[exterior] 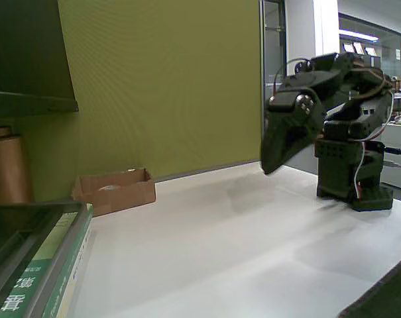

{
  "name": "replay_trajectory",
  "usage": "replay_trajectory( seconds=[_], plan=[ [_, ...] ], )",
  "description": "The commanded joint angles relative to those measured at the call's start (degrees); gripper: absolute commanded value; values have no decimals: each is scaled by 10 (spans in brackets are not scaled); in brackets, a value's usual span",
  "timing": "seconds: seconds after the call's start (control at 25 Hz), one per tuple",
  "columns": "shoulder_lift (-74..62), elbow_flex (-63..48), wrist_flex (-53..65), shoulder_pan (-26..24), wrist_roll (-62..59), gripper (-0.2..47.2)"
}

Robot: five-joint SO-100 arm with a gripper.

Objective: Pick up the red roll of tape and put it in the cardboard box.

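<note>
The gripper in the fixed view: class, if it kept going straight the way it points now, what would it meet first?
The gripper points down, slightly picture-left, so it would probably meet the bare white table first; depth is uncertain.

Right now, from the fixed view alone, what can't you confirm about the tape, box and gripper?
- Red roll of tape: none seen anywhere on the table.
- Cardboard box: its front wall hides most of the inside; only something pale shows at the rim, too small to identify.
- Gripper: motion-blurred and dark, so open or shut, and whether it holds anything, cannot be told.
- Brown cylinder: base hidden behind the books.
</note>
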Motion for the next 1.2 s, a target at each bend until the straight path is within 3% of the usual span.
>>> replay_trajectory(
  seconds=[0.0, 0.76, 1.16],
  plan=[
    [73, 49, -3, -23, -11, 0],
    [280, 236, 34, -98, -1, 0],
    [318, 265, 53, -92, -2, 0]
  ],
)
